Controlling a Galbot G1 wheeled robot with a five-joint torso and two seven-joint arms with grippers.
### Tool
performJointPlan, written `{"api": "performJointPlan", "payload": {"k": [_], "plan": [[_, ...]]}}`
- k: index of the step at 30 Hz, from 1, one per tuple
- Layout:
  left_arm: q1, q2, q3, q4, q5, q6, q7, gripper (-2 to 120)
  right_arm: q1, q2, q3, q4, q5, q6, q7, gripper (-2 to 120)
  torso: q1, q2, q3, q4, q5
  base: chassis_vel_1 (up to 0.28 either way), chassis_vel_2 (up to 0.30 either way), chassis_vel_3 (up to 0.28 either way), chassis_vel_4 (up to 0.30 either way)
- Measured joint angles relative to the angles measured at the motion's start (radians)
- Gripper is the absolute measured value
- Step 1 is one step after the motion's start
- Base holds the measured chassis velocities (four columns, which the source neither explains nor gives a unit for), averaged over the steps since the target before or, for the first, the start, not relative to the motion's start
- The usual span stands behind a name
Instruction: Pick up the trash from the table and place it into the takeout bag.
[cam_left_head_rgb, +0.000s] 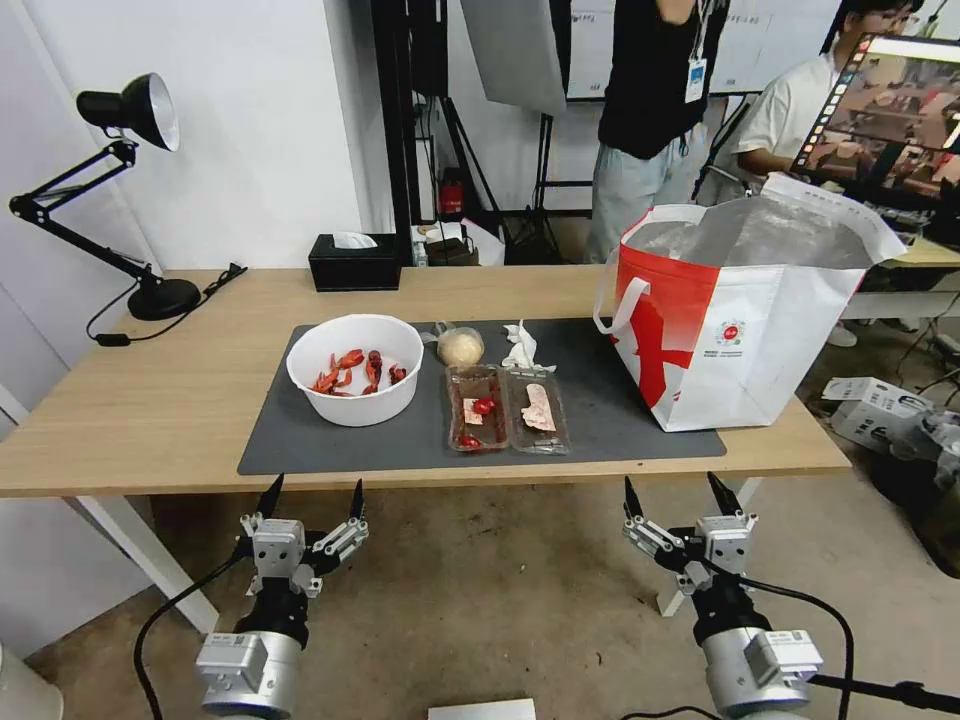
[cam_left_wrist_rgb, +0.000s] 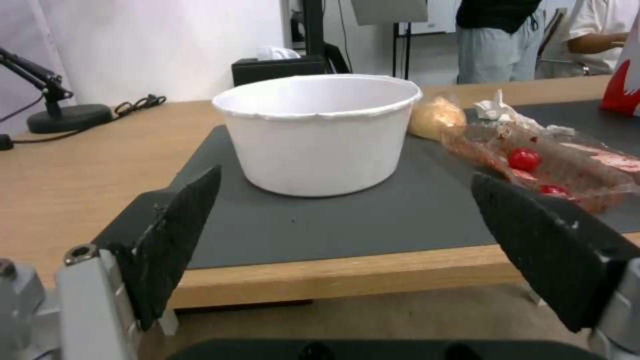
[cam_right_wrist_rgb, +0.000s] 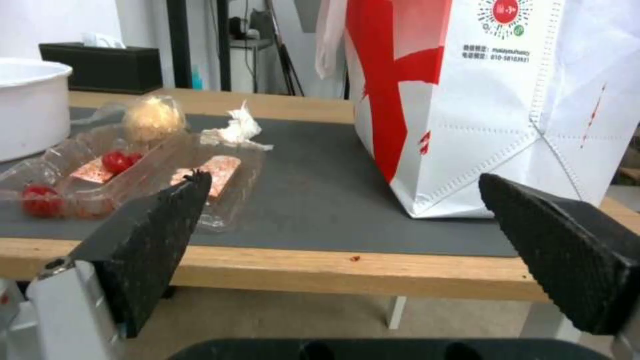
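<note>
On the dark grey mat of the table stand a white bowl of red crayfish shells, a clear hinged tray with scraps, a wrapped beige lump and a crumpled tissue. The takeout bag stands open at the mat's right end. My left gripper is held open above table height, just off the table's front edge, in front of the bowl. My right gripper is open too, above table height, just off the edge in front of the bag's left side. Both hold nothing.
A black tissue box sits at the table's back edge and a black desk lamp at the back left. Cardboard boxes lie on the floor to the right. Two people are behind the table.
</note>
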Motion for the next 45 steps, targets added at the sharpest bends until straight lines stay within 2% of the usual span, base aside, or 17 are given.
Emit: {"api": "performJointPlan", "payload": {"k": [36,37,38,39,41,42,44,45], "plan": [[0.002,0.0,-0.007,-0.005,-0.006,0.0,-0.003,100,0.002,-0.002,0.0,0.001,0.001,-0.003,0.001,100,0.0,0.0,0.0,0.0,0.0,0.0,0.0,0.0,0.0],[0.007,0.0,-0.016,-0.014,-0.017,0.002,-0.007,100,0.008,-0.007,0.0,0.005,0.004,-0.012,0.005,100,0.0,0.0,0.0,-0.0003,-0.0002,0.0,0.0,0.0,0.0],[0.024,0.003,-0.059,-0.054,-0.059,0.009,-0.03,100,0.031,-0.027,0.001,0.022,0.02,-0.051,0.024,100,0.0,0.0,0.0,-0.0003,-0.0001,0.0,0.0,0.0,0.0],[0.024,0.003,-0.059,-0.054,-0.059,0.009,-0.03,100,0.031,-0.027,0.001,0.022,0.02,-0.051,0.024,100,0.0,0.0,0.0,-0.0003,-0.0001,0.0,0.0,0.0,0.0],[0.056,0.007,-0.135,-0.126,-0.136,0.022,-0.07,100,0.073,-0.061,0.003,0.052,0.049,-0.12,0.057,100,0.0,0.0,0.0,0.0003,0.0001,0.0,0.0,0.0,0.0],[0.056,0.007,-0.135,-0.126,-0.136,0.022,-0.07,100,0.073,-0.061,0.003,0.052,0.049,-0.12,0.057,100,0.0,0.0,0.0,0.0003,0.0001,0.0,0.0,0.0,0.0],[0.102,0.013,-0.244,-0.198,-0.249,0.041,-0.127,100,0.14,-0.117,0.006,0.1,0.094,-0.233,0.11,100,0.0,0.0,0.0,0.0004,0.0006,0.0,0.0,0.0,0.0],[0.102,0.013,-0.244,-0.198,-0.249,0.041,-0.127,100,0.14,-0.117,0.006,0.1,0.094,-0.233,0.11,100,0.0,0.0,0.0,0.0004,0.0006,0.0,0.0,0.0,0.0]]}}
